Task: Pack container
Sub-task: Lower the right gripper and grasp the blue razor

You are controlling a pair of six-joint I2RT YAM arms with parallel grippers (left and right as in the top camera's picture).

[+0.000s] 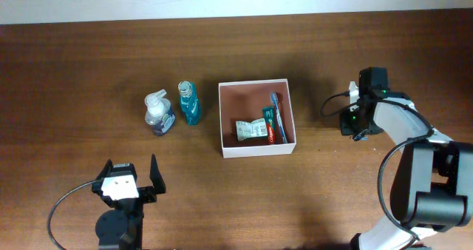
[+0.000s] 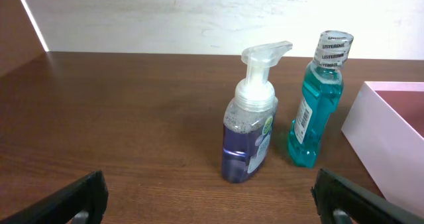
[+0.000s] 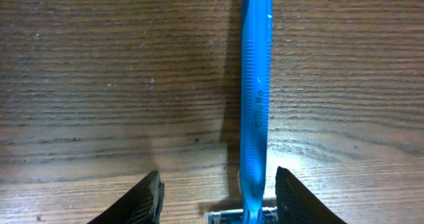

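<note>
The container, a shallow white-walled box with a pinkish inside, sits mid-table and holds a blue toothbrush, a red tube and a green-white packet. A purple pump soap bottle and a teal Listerine bottle stand left of it. My left gripper is open and empty, in front of the bottles. My right gripper is right of the container, open and low over a blue razor. The razor lies flat on the table between the fingers, nearer the right finger.
In the left wrist view the soap bottle and the Listerine bottle stand upright side by side. The container's white wall is at the right edge of that view. The wooden table ends at a pale wall behind.
</note>
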